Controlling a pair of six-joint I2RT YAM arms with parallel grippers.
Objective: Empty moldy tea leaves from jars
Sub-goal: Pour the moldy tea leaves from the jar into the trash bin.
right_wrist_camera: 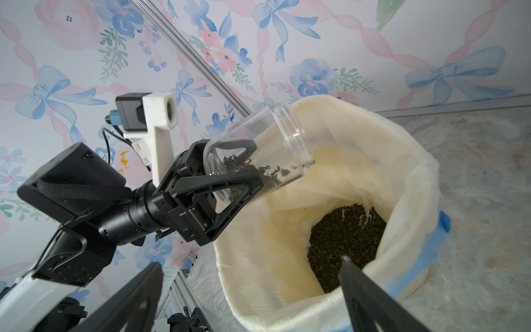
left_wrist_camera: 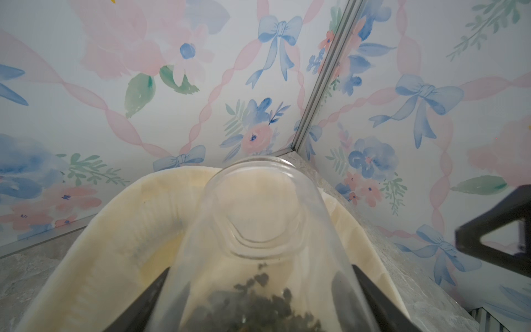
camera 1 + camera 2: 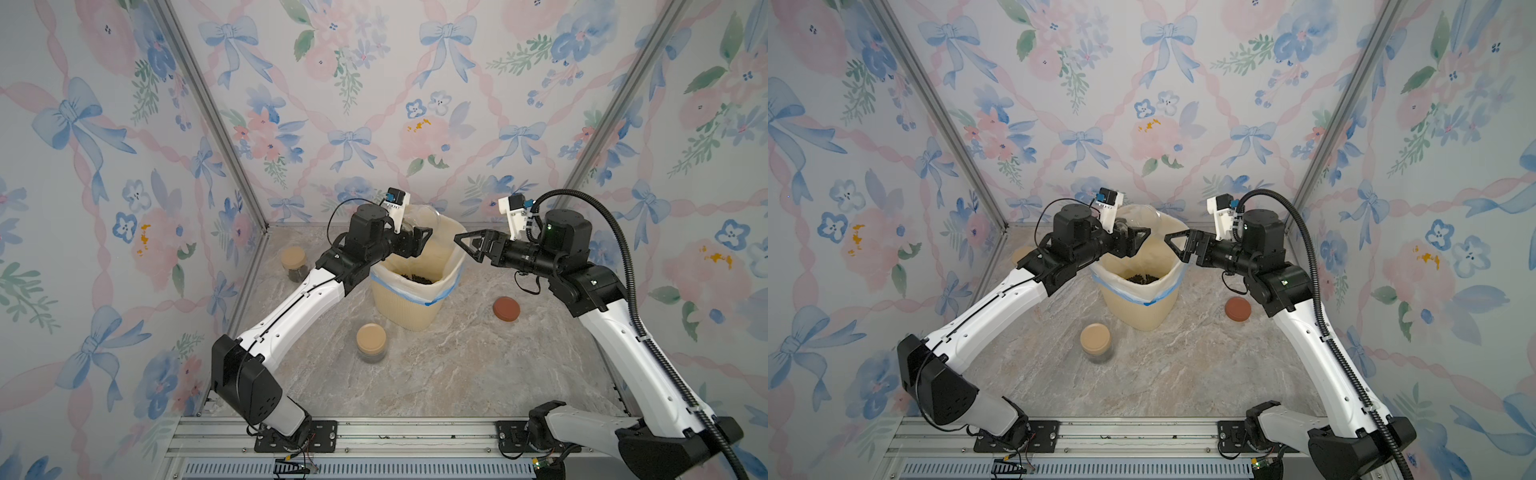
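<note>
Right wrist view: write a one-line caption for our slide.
Left gripper holds an open jar tilted over the lined bin; some tea leaves inside, a heap below.

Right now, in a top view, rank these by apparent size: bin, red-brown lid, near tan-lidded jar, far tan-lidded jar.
1. bin
2. near tan-lidded jar
3. far tan-lidded jar and red-brown lid: these look alike, and the jar stands farther from the camera, so they are left unranked.

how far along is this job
Done: the reddish-brown lid lies on the table and tea leaves are heaped in the bin. In hand: the left hand tilts the open jar over the bin, some leaves left inside. Left: the near tan-lidded jar and the far tan-lidded jar, both closed.
</note>
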